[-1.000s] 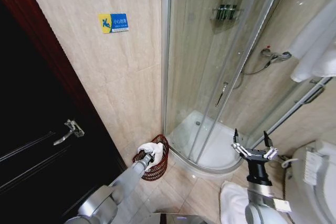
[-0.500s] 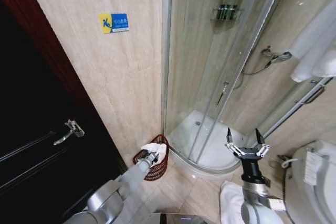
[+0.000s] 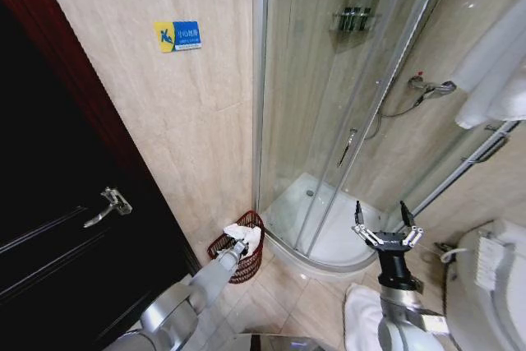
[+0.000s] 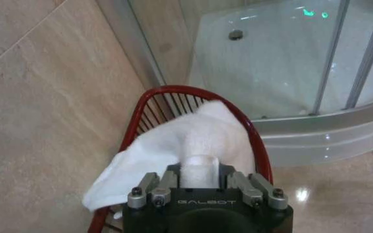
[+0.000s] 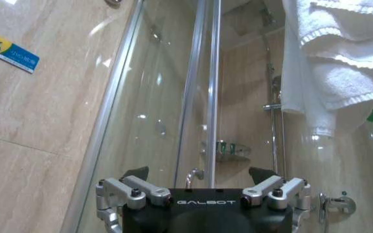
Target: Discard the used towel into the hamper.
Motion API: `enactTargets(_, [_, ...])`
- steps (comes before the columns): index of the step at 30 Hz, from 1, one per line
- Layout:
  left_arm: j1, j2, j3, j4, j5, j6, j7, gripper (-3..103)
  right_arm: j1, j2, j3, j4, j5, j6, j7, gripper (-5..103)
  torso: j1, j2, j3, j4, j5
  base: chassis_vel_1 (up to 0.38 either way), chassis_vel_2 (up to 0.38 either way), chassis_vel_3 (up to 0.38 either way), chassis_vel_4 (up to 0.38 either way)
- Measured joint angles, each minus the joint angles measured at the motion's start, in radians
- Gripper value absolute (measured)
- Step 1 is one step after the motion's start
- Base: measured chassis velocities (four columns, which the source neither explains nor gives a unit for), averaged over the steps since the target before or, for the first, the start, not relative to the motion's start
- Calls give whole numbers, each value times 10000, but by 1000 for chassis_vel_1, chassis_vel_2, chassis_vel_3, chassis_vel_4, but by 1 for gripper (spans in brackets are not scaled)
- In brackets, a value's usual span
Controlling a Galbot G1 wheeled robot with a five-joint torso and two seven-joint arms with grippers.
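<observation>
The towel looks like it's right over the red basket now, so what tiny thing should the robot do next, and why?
Probably open the left hand and let go. It holds the white towel bunched above the hamper, with a corner draped over the rim, so releasing should drop most of it inside. The right hand waits open by the shower.

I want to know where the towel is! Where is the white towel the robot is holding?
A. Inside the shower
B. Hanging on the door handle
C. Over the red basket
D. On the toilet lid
C: the left gripper holds the white towel right over the red basket, which stands on the floor by the shower.
</observation>
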Motion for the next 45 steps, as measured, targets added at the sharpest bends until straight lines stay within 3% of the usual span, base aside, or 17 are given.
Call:
enactTargets(4, [29,11,-6,-17,5,0,21,59,18,3,-3,-12,25,-3,6,100,0,0,0,0,0,0,0,0,0])
enactTargets(6, [36,9,-6,-17,6,0,29,59,21,0,-2,-21,28,-5,7,100,0,0,0,0,0,0,0,0,0])
enactTargets(10, [79,-1,-7,-47,6,-2,46,81,16,-3,12,-61,45,-6,13,100,0,0,0,0,0,0,0,0,0])
enactTargets(17, [206,102,-13,-250,-43,64,58,98,0,0,14,-75,51,-5,14,100,0,2,0,0,1,0,0,0,0])
enactTargets(25, [372,254,-30,-494,-199,170,102,100,-10,-2,10,-73,50,-5,23,100,0,1,0,0,-1,0,0,0,0])
enactTargets(33, [828,666,142,-1590,-822,644,-65,100,0,17,-39,-8,42,-88,43,100,0,2,0,-1,0,0,0,0,0])
enactTargets(40, [1880,1379,167,-4437,-2335,1802,-610,100,-19,-130,5,527,28,-490,267,100,-1,2,-1,-2,-4,0,0,0,0])
enactTargets(45, [2425,1741,-201,-5691,-2841,2297,-743,100,-11,-277,93,861,210,-755,409,100,0,2,0,0,0,0,0,0,0])
